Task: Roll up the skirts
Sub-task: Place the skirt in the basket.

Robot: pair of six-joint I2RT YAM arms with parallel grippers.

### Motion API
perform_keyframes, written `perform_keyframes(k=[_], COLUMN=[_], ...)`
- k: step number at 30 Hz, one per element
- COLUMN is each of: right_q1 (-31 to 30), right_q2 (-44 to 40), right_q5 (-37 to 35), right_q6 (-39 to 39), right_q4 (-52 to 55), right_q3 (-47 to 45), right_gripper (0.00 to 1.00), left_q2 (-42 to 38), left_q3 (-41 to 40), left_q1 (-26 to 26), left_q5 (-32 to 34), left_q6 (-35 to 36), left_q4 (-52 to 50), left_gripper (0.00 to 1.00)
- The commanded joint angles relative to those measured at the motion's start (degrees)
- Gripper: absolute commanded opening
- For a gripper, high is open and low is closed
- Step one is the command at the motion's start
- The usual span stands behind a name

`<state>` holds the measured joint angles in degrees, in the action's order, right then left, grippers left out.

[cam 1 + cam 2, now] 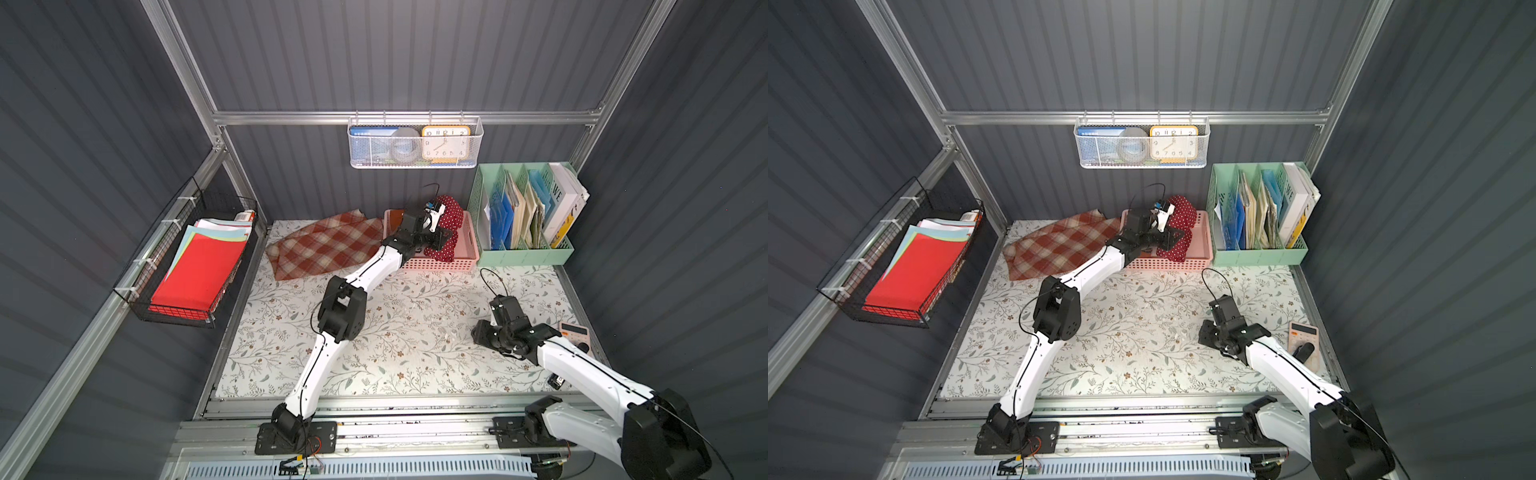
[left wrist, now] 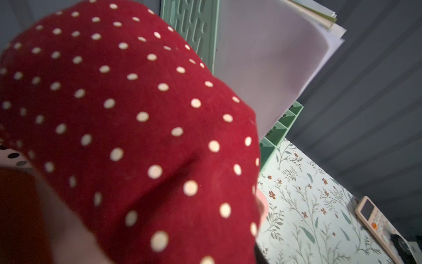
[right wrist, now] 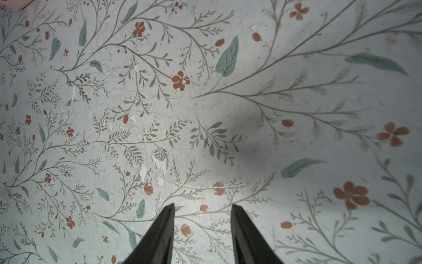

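Right now we see the left end effector point(image 1: 440, 239) clamped across the bunched polka-dot skirt point(image 1: 451, 212), over the pink basket point(image 1: 467, 253) at the back of the bench point(image 1: 415, 340). The plaid skirt point(image 1: 328, 245) lies spread out just beside that basket. Our right end effector point(image 3: 203, 206) hovers above bare bench, jaws partly apart and empty.
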<state>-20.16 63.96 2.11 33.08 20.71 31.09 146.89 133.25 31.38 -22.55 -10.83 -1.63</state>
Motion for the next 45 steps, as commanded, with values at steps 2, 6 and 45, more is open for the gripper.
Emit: perform_keyframes(k=[2,6,45], right_q1=[0.6,0.8,1.3], right_q2=[1.9,2.8,0.4], right_q5=[1.3,2.2,2.8], right_q6=[-1.6,-2.0,-3.3], right_q4=[-3.3,-3.8,-3.5], right_q3=[-0.7,-0.3,-1.0], right_gripper=[0.46,0.46,0.49], left_q2=[4.3,8.6,-15.9], left_q3=[4.2,6.4,-9.3], left_q1=[-1.6,-3.4,-7.7], left_q5=[1.4,2.4,25.1], left_q6=[1.4,1.0,-0.2], left_q4=[-1.1,-5.3,-15.6], left_gripper=[0.0,0.0,0.88])
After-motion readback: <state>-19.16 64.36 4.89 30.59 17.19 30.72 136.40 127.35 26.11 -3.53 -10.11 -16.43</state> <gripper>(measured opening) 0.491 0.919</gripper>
